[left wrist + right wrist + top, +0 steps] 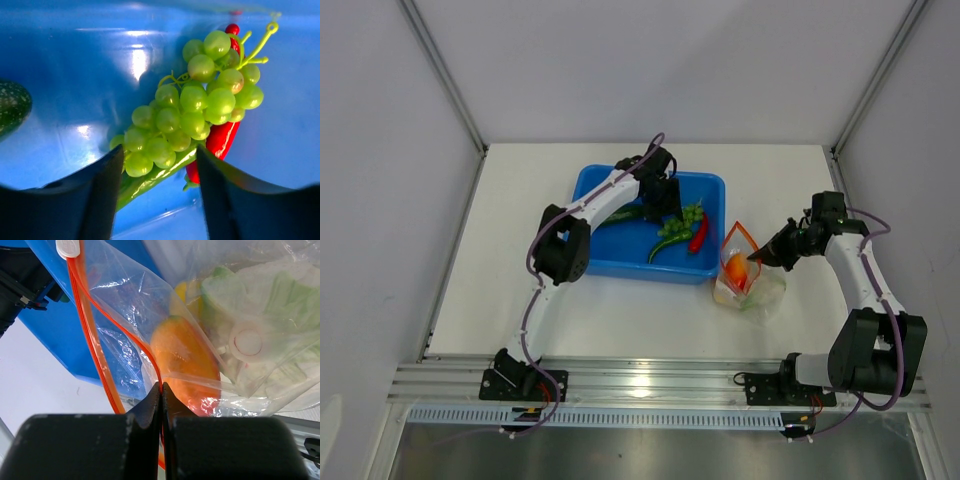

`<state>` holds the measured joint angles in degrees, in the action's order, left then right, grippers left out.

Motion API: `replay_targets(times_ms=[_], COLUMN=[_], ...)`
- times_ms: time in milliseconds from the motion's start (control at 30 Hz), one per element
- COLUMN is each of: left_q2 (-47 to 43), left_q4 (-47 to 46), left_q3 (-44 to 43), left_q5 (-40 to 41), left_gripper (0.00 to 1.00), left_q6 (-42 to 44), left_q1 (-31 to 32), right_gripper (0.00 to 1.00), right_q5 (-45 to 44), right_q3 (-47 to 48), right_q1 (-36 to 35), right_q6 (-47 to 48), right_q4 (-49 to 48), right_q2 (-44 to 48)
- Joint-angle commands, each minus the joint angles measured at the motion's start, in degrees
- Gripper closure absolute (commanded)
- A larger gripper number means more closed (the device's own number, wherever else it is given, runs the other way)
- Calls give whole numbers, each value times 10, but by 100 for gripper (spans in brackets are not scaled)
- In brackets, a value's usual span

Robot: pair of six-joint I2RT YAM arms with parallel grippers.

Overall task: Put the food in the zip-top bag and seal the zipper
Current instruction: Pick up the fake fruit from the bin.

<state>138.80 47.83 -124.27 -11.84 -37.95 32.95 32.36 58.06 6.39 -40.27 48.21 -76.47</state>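
In the left wrist view a green grape bunch point(200, 107) lies on a red chili point(223, 138) and a long green pod point(150, 181) in the blue tub; a dark green cucumber point(12, 106) shows at the left edge. My left gripper point(159, 156) is open, its fingers either side of the bunch's lower end. From above, it point(672, 203) hangs in the tub beside the grapes point(691, 215). The zip-top bag point(748, 280) lies right of the tub and holds an orange fruit point(184, 360) and a pale green leafy vegetable point(265, 310). My right gripper point(161, 388) is shut on the zipper point(90, 340).
The blue tub point(620, 262) stands at mid-table, its right wall close to the bag's mouth. A white slider tab point(68, 248) sits at the far end of the zipper. Bare white table point(500, 250) lies to the tub's left; grey walls enclose both sides.
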Motion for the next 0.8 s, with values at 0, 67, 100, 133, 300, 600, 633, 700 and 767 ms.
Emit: replay_targets(times_ms=[0,67,100,133,300,600,633,700,767], left_q2=[22,23,29,33,31,45,45,45,45], left_q4=[58,69,74,75,62,55,54,53,52], left_q3=[-20,-19,-20,-14,-3,-9,-6,-4,-3], left_q5=[-30,-43,-53,-64,-108,-142,-143,-148,-151], left_gripper=[36,34,33,33,37,57,58,67,73], left_q6=[3,-6,-10,-19,-42,-85,-91,-97,-99], left_q1=[10,11,10,11,12,6,5,3,2], right_gripper=[100,100,100,100,100,100,100,100,100], right_q5=[-4,-3,-3,-3,-3,-5,-5,-5,-5], right_q3=[-4,-7,-8,-8,-20,-23,-23,-24,-28], right_q1=[3,3,3,3,3,4,4,4,4], right_q6=[6,6,7,6,8,11,12,11,10], right_q4=[6,6,5,6,7,16,16,17,16], right_q2=[20,23,24,27,35,48,48,51,51])
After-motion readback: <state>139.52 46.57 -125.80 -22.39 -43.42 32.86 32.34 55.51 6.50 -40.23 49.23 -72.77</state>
